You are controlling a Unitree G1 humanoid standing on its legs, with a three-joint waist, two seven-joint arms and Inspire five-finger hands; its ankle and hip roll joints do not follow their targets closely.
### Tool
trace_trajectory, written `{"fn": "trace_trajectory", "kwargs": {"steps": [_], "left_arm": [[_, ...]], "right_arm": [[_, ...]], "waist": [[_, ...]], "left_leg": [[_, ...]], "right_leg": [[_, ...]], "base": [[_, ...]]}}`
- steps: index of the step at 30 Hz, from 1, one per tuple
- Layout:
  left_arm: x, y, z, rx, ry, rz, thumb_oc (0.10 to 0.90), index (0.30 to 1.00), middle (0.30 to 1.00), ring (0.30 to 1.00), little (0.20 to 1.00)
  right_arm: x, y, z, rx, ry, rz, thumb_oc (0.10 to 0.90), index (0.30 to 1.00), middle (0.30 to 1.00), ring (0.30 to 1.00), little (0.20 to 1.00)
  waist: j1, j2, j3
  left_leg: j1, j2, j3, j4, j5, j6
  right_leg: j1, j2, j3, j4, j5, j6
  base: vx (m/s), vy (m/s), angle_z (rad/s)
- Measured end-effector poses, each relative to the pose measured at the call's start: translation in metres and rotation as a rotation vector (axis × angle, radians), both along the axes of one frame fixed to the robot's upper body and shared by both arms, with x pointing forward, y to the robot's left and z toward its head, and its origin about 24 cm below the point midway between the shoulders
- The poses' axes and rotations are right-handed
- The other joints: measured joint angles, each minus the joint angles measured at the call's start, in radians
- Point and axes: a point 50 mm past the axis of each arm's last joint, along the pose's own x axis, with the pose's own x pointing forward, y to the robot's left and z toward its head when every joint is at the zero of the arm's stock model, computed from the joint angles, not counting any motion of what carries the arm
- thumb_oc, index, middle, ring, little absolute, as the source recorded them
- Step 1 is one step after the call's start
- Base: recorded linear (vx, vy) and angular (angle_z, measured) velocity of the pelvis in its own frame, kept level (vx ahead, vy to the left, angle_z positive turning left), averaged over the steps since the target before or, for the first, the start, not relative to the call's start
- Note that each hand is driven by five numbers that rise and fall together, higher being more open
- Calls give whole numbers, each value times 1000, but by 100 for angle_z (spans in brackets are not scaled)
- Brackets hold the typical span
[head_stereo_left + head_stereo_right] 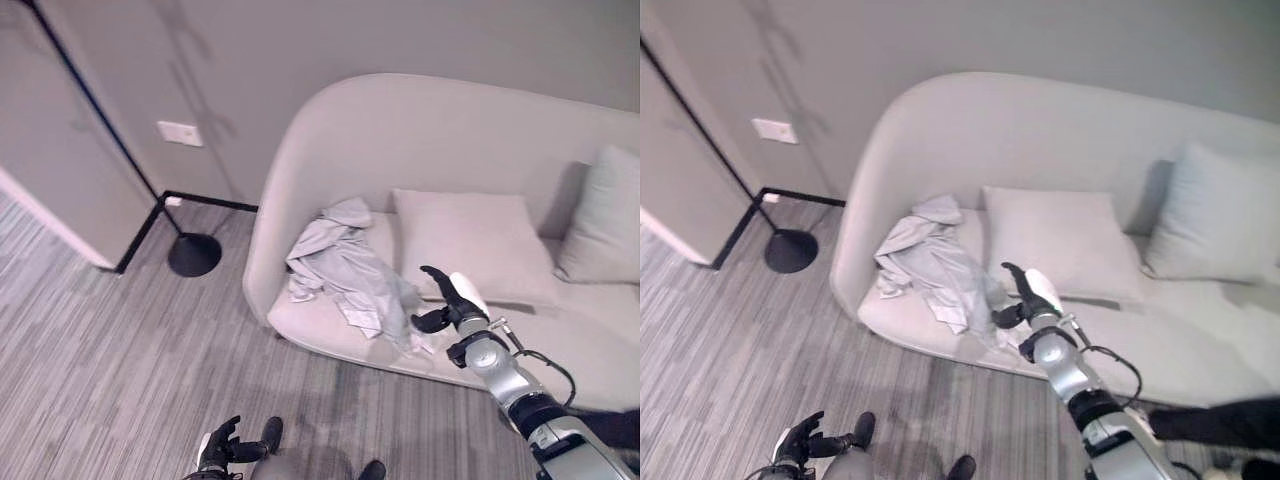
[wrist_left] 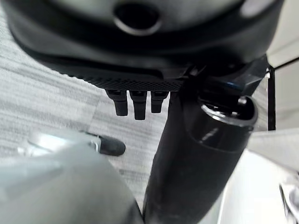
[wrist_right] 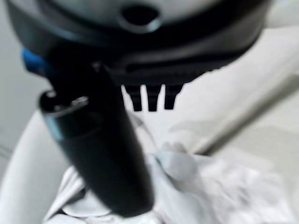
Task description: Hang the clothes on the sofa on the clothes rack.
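Sofa (image 1: 330,130) holds crumpled clothes (image 1: 345,270); head views reveal right robot hand (image 1: 445,300) spread beside them.

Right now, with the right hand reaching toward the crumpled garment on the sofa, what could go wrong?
1. The right hand is open over the near edge of the grey garment; it may pinch only a loose fold, so the rest drags.
2. The flat cushion lies beside the garment and could get snagged.
3. The left hand hangs low, offering no support.

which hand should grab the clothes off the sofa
Right. The right hand is open, hovering at the near edge of the crumpled clothes on the sofa; the left hand hangs low over the floor, well short.
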Motion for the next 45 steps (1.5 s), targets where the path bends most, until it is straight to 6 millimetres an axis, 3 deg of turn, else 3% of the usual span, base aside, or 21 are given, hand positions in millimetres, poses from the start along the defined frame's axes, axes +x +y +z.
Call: {"fn": "trace_trajectory", "kwargs": {"steps": [2,3,7,11,14,17,23,26,28,32,40,41,42,45], "left_arm": [[9,9,4,45,-2,-46,800,900,900,900,900],[6,11,3,51,8,-44,800,900,900,900,900],[16,10,7,81,-20,-97,800,900,900,900,900],[27,3,13,115,-58,-202,800,900,900,900,900],[46,0,25,174,-142,-298,800,900,900,900,900],[53,-3,29,217,-166,-357,800,900,900,900,900],[73,-5,42,330,-238,-459,800,900,900,900,900],[96,-12,58,391,-339,-508,800,900,900,900,900],[100,-12,63,409,-364,-520,800,900,900,900,900],[122,-17,87,494,-495,-637,800,900,900,900,900],[124,-12,89,504,-503,-594,800,900,900,900,900],[124,-11,89,507,-503,-593,800,900,900,900,900],[125,-11,90,508,-507,-591,800,900,900,900,900],[125,-8,92,512,-509,-593,800,900,900,900,900]], "right_arm": [[24,3,27,-46,-66,-9,800,900,900,900,900],[26,7,29,-52,-76,3,800,900,900,900,900],[47,13,65,-64,-177,-5,800,900,900,900,900],[48,13,66,-86,-187,-9,800,900,900,900,900],[49,-1,67,-112,-187,-79,800,900,900,900,900],[45,-12,60,-158,-160,-128,800,900,900,900,900],[45,-23,74,-252,-233,-164,800,900,900,900,900],[56,-16,106,-268,-354,-160,800,900,900,900,900],[57,-16,108,-256,-365,-162,800,900,900,900,900],[66,-16,152,-229,-503,-178,800,900,900,900,900],[74,-5,169,-93,-523,-172,800,900,900,900,900],[75,-5,171,-74,-516,-179,469,404,404,404,404],[76,-5,172,-49,-506,-183,400,300,300,300,300],[79,-2,172,81,-486,-215,400,300,300,300,300]], "waist": [[37,-6,39],[54,-3,49],[60,-1,103],[69,-10,147],[75,-5,171],[68,-4,177],[42,2,191],[27,22,252],[23,21,259],[20,21,284],[-1,11,290],[-1,9,289],[1,8,289],[4,2,285]], "left_leg": [[-75,-33,-28,26,4,15],[-82,-45,-25,35,3,19],[-160,-50,-25,53,6,31],[-174,-54,-26,63,7,32],[-214,-53,-28,63,12,37],[-227,-54,-26,63,14,38],[-283,-53,-22,62,24,42],[-326,-51,-9,62,37,46],[-329,-49,-6,63,37,46],[-448,-51,1,81,51,53],[-477,-55,2,81,63,55],[-477,-54,1,81,64,54],[-477,-55,1,81,65,53],[-475,-54,-2,80,69,49]], "right_leg": [[-49,-32,-21,0,12,8],[-50,-37,-21,-1,12,8],[-114,-45,-20,0,21,11],[-123,-45,-20,0,22,12],[-161,-39,-18,0,29,8],[-175,-39,-17,0,33,8],[-236,-39,-8,0,45,2],[-288,-40,9,0,62,0],[-294,-44,13,0,64,-2],[-413,-47,36,1,90,-3],[-442,-50,41,0,101,-3],[-442,-48,41,0,102,-4],[-441,-47,40,0,102,-4],[-438,-43,38,0,103,-6]], "base": [[-27,42,59],[-42,32,23],[-31,-1,6],[-47,1,2],[-14,3,-1],[0,0,0],[-14,9,-3],[-46,16,-12],[-79,32,-3],[-31,13,-11],[0,-3,-1],[0,0,0],[31,-15,1],[17,-12,1]]}}
